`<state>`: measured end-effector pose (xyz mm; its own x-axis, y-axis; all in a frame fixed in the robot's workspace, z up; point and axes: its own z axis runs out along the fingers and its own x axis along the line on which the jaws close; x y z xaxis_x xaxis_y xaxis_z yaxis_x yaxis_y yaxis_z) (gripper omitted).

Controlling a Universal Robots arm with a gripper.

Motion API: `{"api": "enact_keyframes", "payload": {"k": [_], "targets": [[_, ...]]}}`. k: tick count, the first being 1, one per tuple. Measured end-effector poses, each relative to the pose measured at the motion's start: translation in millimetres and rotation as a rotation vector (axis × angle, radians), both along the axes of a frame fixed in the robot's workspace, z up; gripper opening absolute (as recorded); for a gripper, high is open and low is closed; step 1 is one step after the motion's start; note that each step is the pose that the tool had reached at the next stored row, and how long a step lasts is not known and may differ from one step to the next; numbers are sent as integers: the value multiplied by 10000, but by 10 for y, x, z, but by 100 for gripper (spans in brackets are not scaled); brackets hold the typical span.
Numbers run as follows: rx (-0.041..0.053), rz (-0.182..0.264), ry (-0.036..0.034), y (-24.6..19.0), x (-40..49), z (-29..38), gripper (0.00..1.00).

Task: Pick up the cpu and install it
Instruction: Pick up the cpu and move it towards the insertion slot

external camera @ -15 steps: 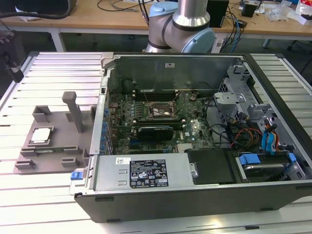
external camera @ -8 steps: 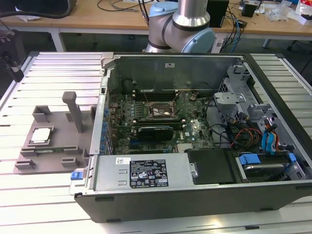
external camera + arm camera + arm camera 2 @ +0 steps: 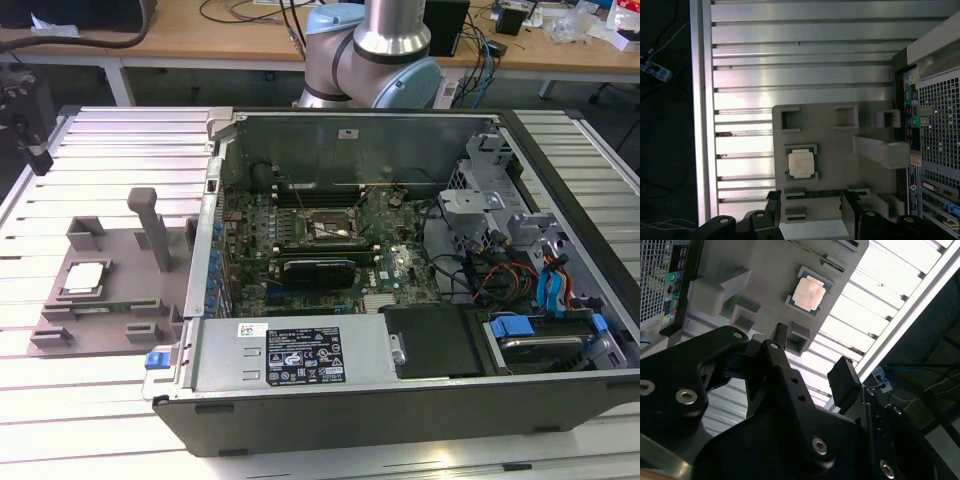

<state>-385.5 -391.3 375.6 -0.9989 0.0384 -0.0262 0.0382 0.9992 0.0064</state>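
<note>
The released pincer, its body cut off, hangs near the cpu on its tray.

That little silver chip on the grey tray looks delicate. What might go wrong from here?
The cpu sits flat on the grey tray, so the open claw might clip the tray's raised blocks or grip the chip crooked. A tilted chip could then seat badly in the motherboard socket.
</note>
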Motion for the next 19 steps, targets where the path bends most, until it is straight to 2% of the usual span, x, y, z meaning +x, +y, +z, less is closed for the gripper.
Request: {"api": "enact_keyframes", "payload": {"k": [19], "targets": [[0,0,0,0,0,-175,60]]}}
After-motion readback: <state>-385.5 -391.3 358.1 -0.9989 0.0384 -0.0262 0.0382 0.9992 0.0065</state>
